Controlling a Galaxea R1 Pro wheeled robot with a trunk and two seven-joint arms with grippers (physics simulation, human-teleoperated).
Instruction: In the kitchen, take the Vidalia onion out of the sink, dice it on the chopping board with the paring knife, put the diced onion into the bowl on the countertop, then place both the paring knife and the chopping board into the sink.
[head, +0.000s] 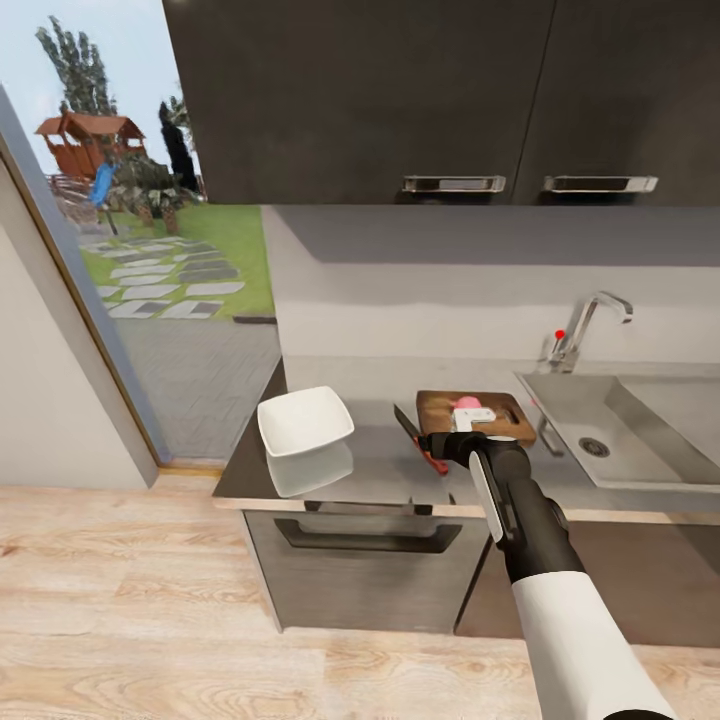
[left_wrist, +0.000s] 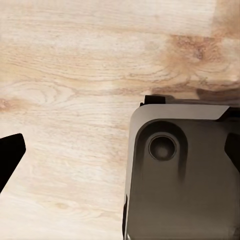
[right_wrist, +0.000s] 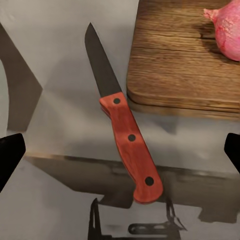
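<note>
- The Vidalia onion (head: 467, 403) is seen lying on the chopping board (head: 438, 408), on the bench (head: 380, 455) left of the sink (head: 640, 440).
- The paring knife (right_wrist: 121, 120) lies flat just beside the board; the bowl (head: 304, 420) sits further left.
- The right tool (right_wrist: 120, 150) is held wide open above the knife handle.
- The left tool (left_wrist: 120, 155) is spread open over the wooden floor (left_wrist: 75, 75).

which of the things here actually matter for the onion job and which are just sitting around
Part of the job: Vidalia onion on the chopping board; paring knife on the countertop; bowl; sink; right gripper, fingers open over the knife.

Just there: tap, upper cabinets, oven front, wooden floor.
</note>
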